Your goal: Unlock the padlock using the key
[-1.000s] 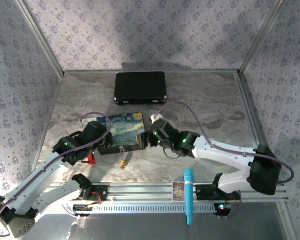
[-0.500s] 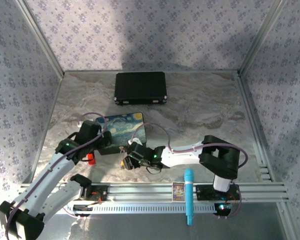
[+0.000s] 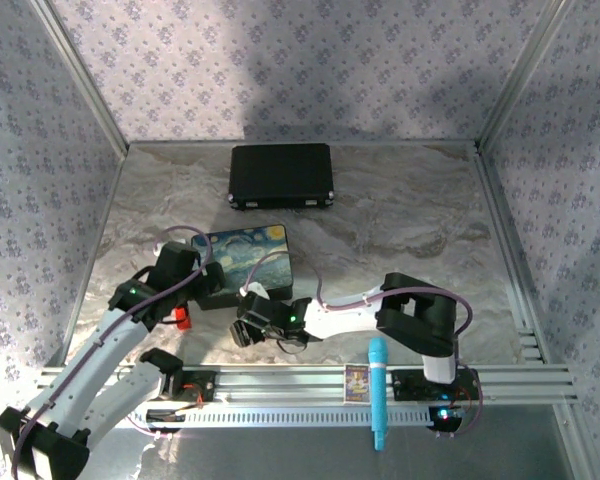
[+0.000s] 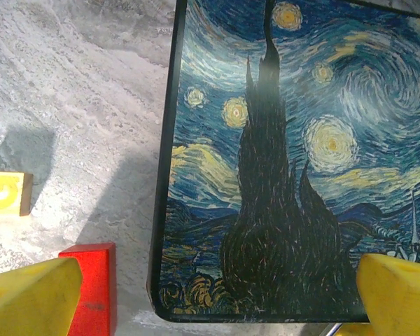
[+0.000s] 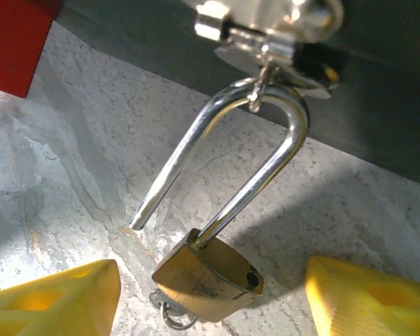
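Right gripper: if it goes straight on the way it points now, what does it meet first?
Likely the padlock, its brass body lying between the open jaws of the right gripper; depth unclear.

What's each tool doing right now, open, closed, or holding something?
Left tool: open, holding nothing, over the painted box.
Right tool: open, holding nothing, a finger on either side of the padlock, not gripping it.

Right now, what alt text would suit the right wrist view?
A brass padlock lies hooked through the dark box's hasp, one shackle leg free of its body. The open right gripper flanks it.
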Controlling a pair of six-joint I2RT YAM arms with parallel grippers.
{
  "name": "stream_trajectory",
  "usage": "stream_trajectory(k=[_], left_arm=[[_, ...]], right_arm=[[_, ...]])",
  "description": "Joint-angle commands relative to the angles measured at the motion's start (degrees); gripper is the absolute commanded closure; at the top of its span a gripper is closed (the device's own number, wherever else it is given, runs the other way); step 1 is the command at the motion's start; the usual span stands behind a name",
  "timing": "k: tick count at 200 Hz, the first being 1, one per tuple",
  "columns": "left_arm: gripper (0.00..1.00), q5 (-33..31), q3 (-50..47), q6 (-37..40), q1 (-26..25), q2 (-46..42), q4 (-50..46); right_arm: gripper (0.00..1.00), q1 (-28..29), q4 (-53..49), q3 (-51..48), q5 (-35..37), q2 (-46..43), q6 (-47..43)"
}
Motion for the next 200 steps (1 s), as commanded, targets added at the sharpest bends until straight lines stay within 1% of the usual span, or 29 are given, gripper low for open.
stream_trajectory(k=[1,39,82,115,125,142,170,187,200], left_arm=[[0.0,0.6,-0.6,0.4,0.3,-0.4,0.9],[0.0,1.0,-1.0,0.2,0.3,-0.9,1.1],[0.0,0.4,-0.8,0.1,0.3,-1.0,0.8],[0.0,0.4,-0.3,0.4,0.3,-1.1,0.5],[0.0,0.6,-0.2,0.5,0.3,-1.1,0.4],[0.0,2.0,0.1,2.2,0.3,-1.1,1.2],[0.0,5.6,1.1,6.1,0.2,-0.7,2.8],[0.0,6.2,3.2,9.5,-1.8,1.2,2.3],[0.0,2.5,5.8,11.5,-5.4,3.9,0.3]], right_arm=[[0.3,0.0,-3.4,1.6,2.0,2.0,0.9],[0.43,-0.3,-1.4,0.5,1.1,2.6,2.1],[0.53,-0.6,-0.6,0.2,0.4,3.0,2.7],[0.63,-0.5,1.1,-3.0,0.4,1.2,3.8],[0.68,-0.5,2.0,-4.3,0.4,0.3,4.2],[0.78,-0.8,5.3,-6.9,-0.3,-1.0,4.5],[0.83,-2.6,13.7,-12.6,-2.2,-3.4,7.0],[0.87,-3.9,18.2,-15.8,-3.8,-4.8,8.2],[0.88,-4.4,19.7,-17.1,-4.3,-5.7,8.3]])
